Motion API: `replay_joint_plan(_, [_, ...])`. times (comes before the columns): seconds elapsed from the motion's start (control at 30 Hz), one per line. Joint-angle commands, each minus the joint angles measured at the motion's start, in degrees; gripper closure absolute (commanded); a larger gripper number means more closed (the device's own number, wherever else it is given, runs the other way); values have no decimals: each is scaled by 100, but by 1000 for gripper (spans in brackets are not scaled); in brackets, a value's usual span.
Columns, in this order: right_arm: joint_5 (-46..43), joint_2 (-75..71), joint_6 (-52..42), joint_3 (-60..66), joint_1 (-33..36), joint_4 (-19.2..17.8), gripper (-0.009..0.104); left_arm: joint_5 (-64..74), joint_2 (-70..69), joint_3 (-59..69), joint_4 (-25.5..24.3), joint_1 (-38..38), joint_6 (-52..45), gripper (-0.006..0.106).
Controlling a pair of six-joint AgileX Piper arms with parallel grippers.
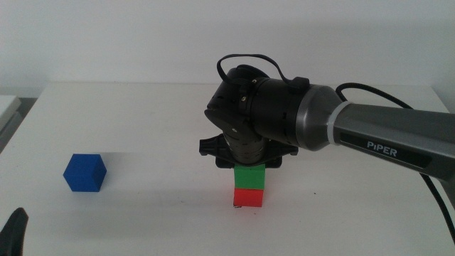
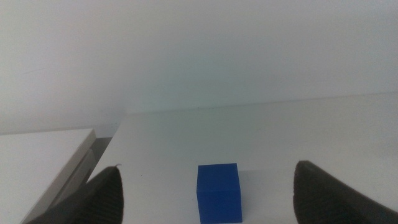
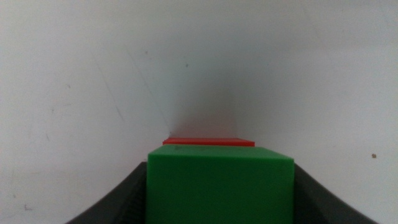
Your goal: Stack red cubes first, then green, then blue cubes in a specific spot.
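Resting squarely on the red cube [image 1: 248, 197], the green cube [image 1: 250, 176] forms the second tier of a small stack near the middle of the white table [image 1: 142, 128]. A tiny black mark shows at the red cube's lower left corner in the middle view; the rest of the marked spot is hidden beneath it. Directly above, the right gripper [image 1: 249, 158] reaches down from the right side, its dark jaws pressed against both flanks of the green cube [image 3: 220, 184]; the wrist camera shows a thin strip of the red cube [image 3: 209, 142] just beyond it. Well apart to the left sits the blue cube [image 1: 84, 173], alone on the tabletop. The left gripper [image 1: 15, 231] waits at the bottom left edge, jaws spread wide, with the blue cube [image 2: 218, 192] framed between them but untouched.
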State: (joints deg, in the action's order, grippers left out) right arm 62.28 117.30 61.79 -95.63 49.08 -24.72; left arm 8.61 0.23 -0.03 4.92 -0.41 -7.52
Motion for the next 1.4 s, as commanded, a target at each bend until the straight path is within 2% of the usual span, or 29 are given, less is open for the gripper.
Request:
replay_joint_plan(0.0, [65,-29,-10,23,22,-42,58,-74,-23,3,2,15,-2,7])
replay_joint_plan(0.03, [65,-29,-10,23,22,-42,53,-74,-23,3,2,15,-2,7])
replay_joint_plan(0.07, [65,-29,-24,23,22,-42,43,-74,-23,3,2,15,-2,7])
replay_joint_plan(0.27, [65,-29,-38,23,22,-38,33,-74,-23,3,2,15,-2,7])
replay_joint_plan(0.5, [175,-772,-1060,23,22,300,20,-74,-23,3,2,15,-2,7])
replay_joint_plan(0.67, [487,-2086,-2417,142,22,373,19,-74,-23,3,2,15,-2,7])
replay_joint_plan(0.8, [78,-3517,-3666,1125,-1,836,18,-74,-23,3,2,15,-2,7])
replay_joint_plan(0.9, [-461,-4814,-4227,2153,-1,1096,18,-74,-23,3,2,15,-2,7])
replay_joint_plan(1.07, [-746,-6819,-4870,3608,-13,1656,18,-74,-23,3,2,15,-2,7])
replay_joint_plan(1.2, [-740,-8183,-5098,4324,-13,1670,18,-74,-23,3,2,15,-2,7])
replay_joint_plan(1.37, [-583,-8693,-5200,4563,-13,1687,18,-74,-23,3,2,15,-2,7])
